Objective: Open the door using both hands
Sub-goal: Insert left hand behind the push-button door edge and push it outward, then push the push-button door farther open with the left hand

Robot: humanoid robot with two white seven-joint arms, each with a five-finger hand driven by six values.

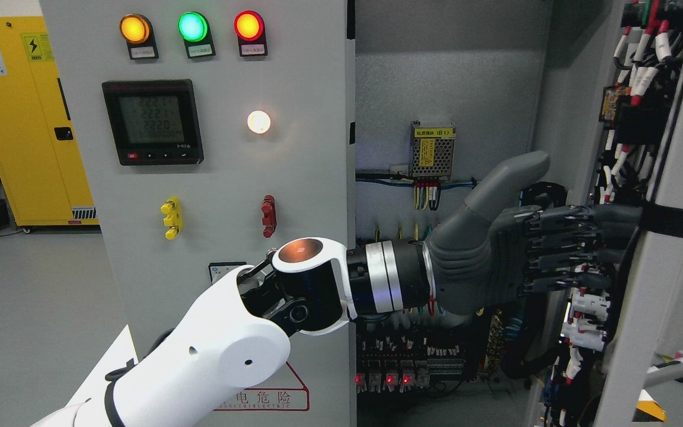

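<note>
Robot's left hand [531, 249], reaching across from lower left w/ fingers out flat and thumb up, holding nothing, presses the swung-open door [661, 249] standing edge-on directly to its right; right hand unseen.

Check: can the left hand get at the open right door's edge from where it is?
Probably yes: the left hand reaches across the open cabinet, fingers extended to the right door edge, nothing between; actual contact is unclear.

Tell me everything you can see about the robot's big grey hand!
The left hand is dark grey, matte like plastic or rubber, joined to a white arm by a silver wrist ring. Its thumb points up; its black-jointed fingers stretch out flat against the inner side of the open cabinet door, amid wiring. It holds nothing.
</note>
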